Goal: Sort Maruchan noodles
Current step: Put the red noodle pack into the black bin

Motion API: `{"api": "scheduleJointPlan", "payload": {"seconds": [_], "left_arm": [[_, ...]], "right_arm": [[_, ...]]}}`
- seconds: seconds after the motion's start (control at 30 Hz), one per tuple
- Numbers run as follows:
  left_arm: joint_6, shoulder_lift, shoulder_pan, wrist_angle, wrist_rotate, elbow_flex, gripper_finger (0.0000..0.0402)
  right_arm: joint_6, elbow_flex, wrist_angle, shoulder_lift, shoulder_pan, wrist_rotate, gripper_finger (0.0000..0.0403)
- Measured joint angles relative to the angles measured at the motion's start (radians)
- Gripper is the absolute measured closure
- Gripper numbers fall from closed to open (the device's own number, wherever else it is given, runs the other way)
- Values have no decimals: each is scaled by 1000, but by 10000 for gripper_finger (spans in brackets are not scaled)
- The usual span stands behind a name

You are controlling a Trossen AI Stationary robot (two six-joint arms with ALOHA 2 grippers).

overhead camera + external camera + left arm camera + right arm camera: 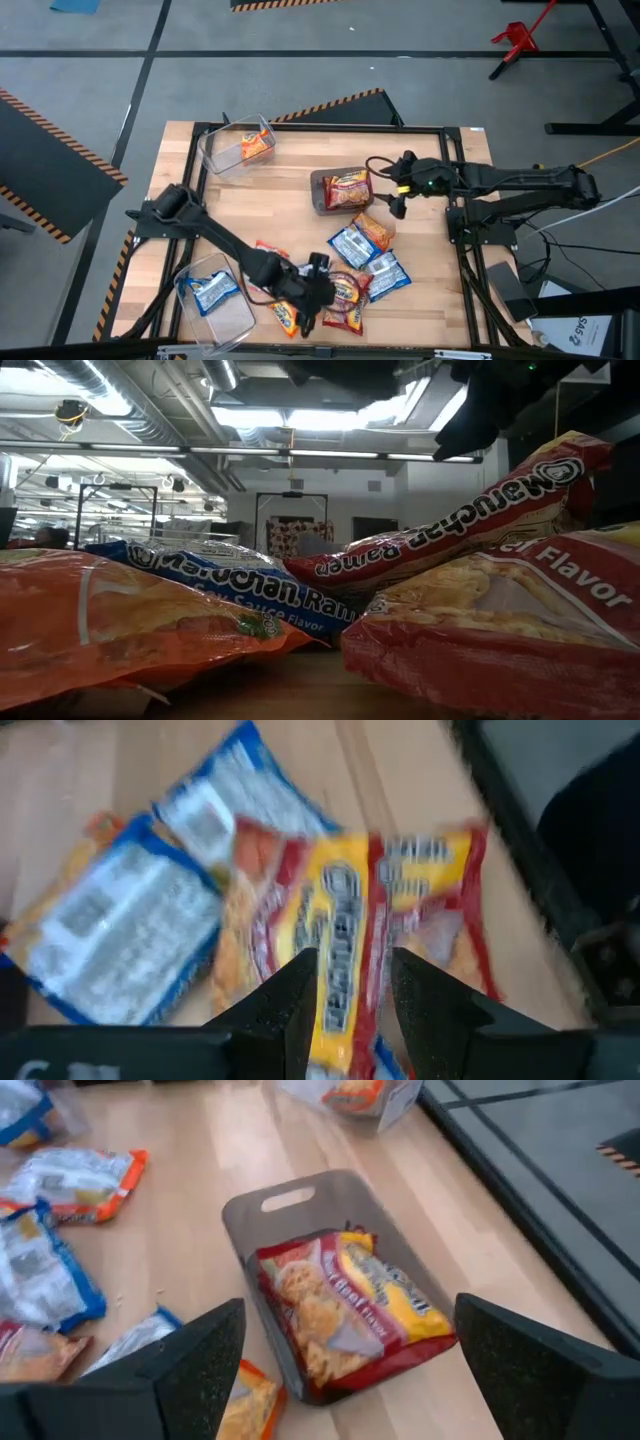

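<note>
Table (pixel 420 150): wood top, dark frame. Three clear bins: grey-tinted bin (pixel 322 190) mid-table with one red pkt (pixel 347 190) inside; far-left bin (pixel 225 152) with one orange pkt (pixel 257 145); near-left bin (pixel 228 312) with one blue pkt (pixel 212 291). Loose pile (pixel 362 262) of unsorted pkts at near-centre: red, blue, orange mixed, some overlapping. L arm reaching from left edge across to pile; L gripper (pixel 318 290) low over pile's near-left end, directly above a red/yellow pkt (pixel 350 920). Wrist view: fingers (pixel 290 1000) part-spread, straddling that pkt's midline, nothing pinched between them as far as visible; contact w/ pkt cannot be confirmed. Pkt lies straight ahead of and below L gripper, long axis running roughly in line w/ the fingers' pointing direction, so closure would fall across the short side. Blue pkts (pixel 110 930) just beside it, one edge tucked under or touching. R gripper (pixel 398 190) beside grey bin's right side, fingers wide apart, empty, above table. Judgement: L arm clearly nearer pile; next pick is L's; red pkt's destination bin lies away toward centre, nearer R arm.
</note>
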Motion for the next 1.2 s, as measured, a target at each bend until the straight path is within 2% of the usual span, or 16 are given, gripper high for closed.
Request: {"api": "scheduleJointPlan", "payload": {"seconds": [0.23,0.47,0.53,0.67,0.97,1.2], "left_arm": [[-4,45,7,1,-1,0,278],[-61,63,43,25,116,1,278],[-74,72,34,40,95,1,278],[-103,92,13,31,-23,1,278],[-94,106,-6,42,72,0,278],[-151,117,-14,33,43,0,278]], "right_arm": [[-21,0,-11,2,-1,-23,59],[-25,0,-31,2,-1,-23,59],[-25,0,-36,2,-1,-23,59],[-28,0,-44,2,-1,-23,59],[-53,-1,-45,4,-1,-22,59],[-43,-1,-58,4,0,-23,59]]}}
